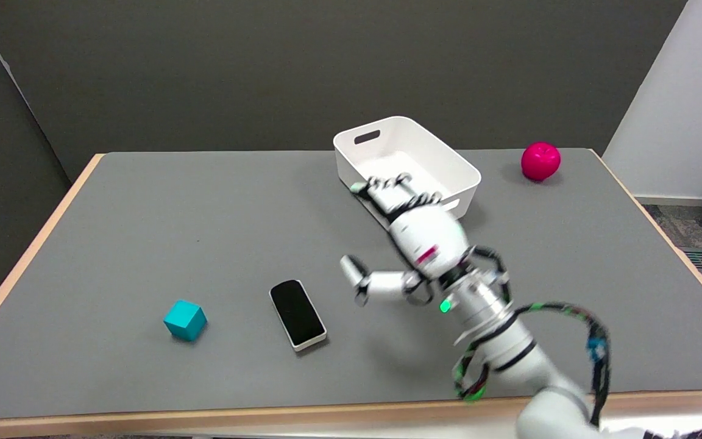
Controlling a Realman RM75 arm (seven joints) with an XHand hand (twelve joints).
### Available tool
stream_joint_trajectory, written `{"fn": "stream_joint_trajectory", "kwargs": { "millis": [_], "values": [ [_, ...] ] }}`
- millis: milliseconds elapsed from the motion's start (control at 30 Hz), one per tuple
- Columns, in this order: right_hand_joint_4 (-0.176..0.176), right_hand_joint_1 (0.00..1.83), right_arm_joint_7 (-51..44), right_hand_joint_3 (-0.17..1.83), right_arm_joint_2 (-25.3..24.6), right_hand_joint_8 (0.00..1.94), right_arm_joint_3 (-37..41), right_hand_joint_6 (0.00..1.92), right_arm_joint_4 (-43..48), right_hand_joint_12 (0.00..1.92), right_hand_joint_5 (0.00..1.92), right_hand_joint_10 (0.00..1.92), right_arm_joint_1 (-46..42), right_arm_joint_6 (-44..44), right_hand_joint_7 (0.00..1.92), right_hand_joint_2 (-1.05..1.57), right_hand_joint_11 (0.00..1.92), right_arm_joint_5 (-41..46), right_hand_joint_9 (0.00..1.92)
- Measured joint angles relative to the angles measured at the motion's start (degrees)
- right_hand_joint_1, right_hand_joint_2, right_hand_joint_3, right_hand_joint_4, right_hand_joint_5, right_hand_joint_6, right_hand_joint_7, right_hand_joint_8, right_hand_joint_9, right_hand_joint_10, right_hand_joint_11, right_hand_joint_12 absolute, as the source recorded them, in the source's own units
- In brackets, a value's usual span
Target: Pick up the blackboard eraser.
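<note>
Hovering with fingers spread and empty, the black-and-white right hand [409, 235] has yet to grasp the flat black, white-edged blackboard eraser [297, 314] (lying untouched on the grey table [144, 231], left of the thumb).

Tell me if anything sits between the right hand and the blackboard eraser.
Nothing visible does. The right hand is open above the table, and only bare gray table lies between it and the blackboard eraser. The white bin is behind the hand.
</note>
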Motion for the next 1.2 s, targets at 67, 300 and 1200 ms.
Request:
{"fn": "stream_joint_trajectory", "kwargs": {
  "millis": [67,300,1200],
  "values": [
    [-0.116,0.52,-4.85,0.92,-2.04,0.56,-2.48,0.52,0.3,1.34,0.24,1.01,-0.69,0.57,0.39,0.65,0.12,1.2,0.32],
    [-0.115,0.53,-16.71,0.93,-7.02,0.56,-8.91,0.52,1.25,1.33,0.24,0.99,-2.01,1.52,0.39,0.65,0.12,3.75,0.32],
    [-0.104,0.41,-29.46,0.77,-15.38,0.38,-16.17,0.34,-4.21,1.38,0.11,0.9,2.22,-1.75,0.14,0.64,0.1,17.32,0.07]
  ]
}}
